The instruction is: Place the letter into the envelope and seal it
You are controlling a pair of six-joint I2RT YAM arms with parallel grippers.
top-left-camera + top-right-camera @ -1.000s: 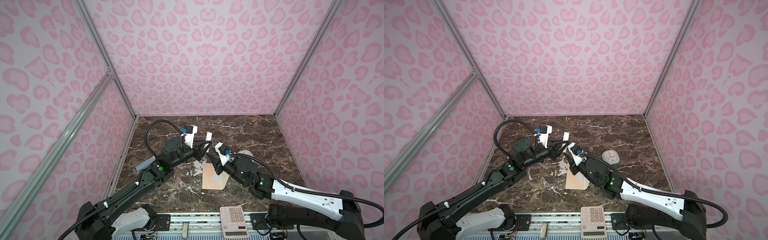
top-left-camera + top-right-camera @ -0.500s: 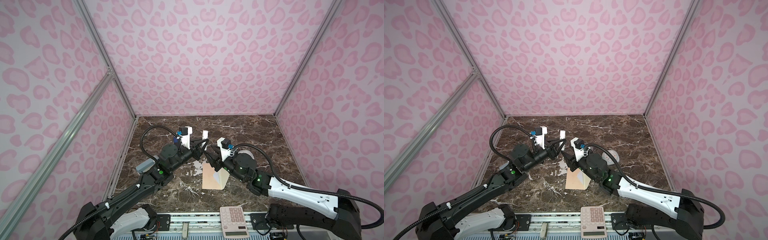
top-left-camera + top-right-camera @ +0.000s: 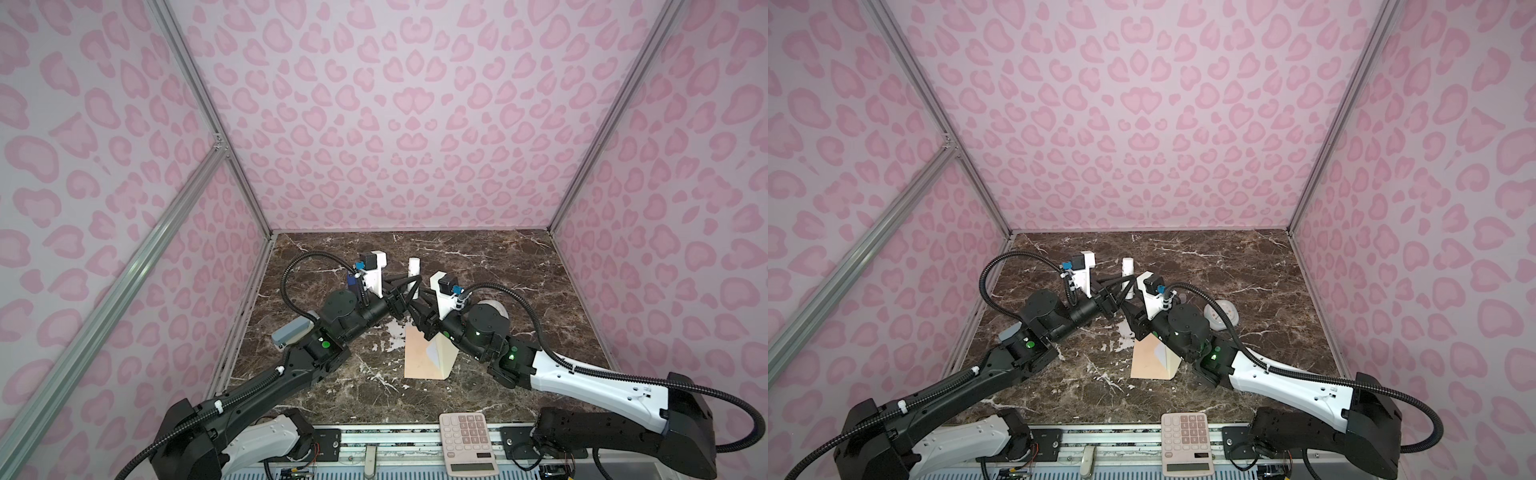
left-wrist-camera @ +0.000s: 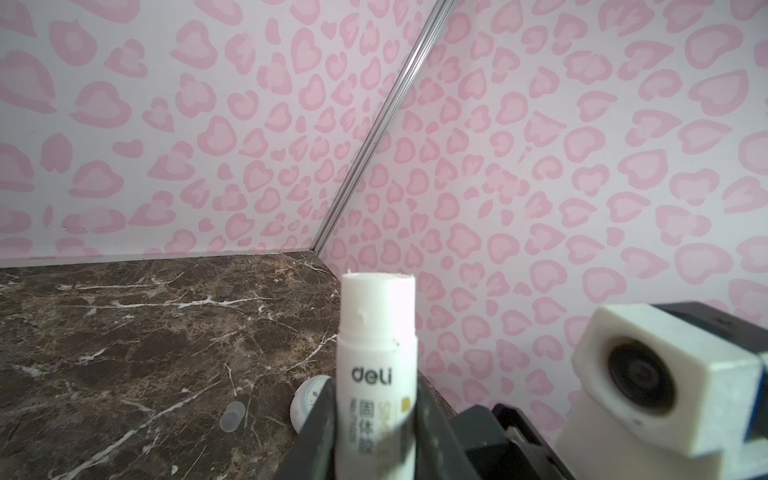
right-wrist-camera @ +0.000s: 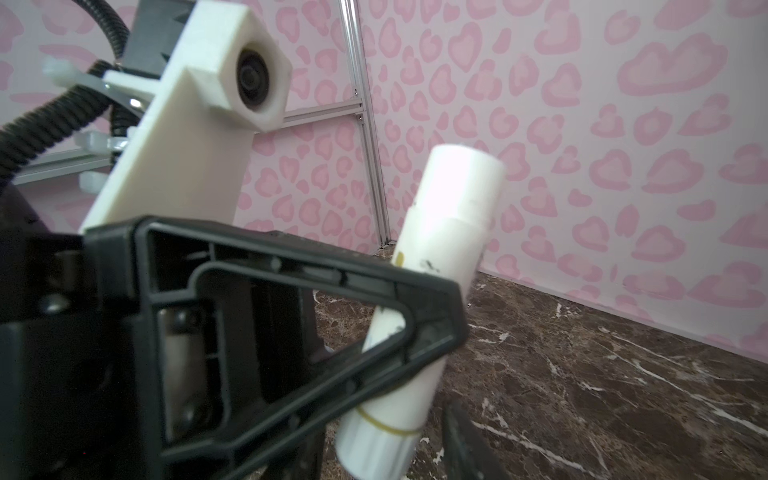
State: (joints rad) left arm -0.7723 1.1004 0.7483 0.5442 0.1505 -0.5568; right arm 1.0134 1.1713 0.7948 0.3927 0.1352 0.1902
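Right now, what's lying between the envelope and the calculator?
Nothing. In both top views only bare marble table separates the envelope from the calculator at the front edge.

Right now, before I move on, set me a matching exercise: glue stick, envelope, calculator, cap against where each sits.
1 glue stick
2 envelope
3 calculator
4 clear cap

A at the front edge
B on the table near the round white disc
C in the left gripper
D mid-table, partly under the right arm

Pairs: 1-C, 2-D, 3-A, 4-B
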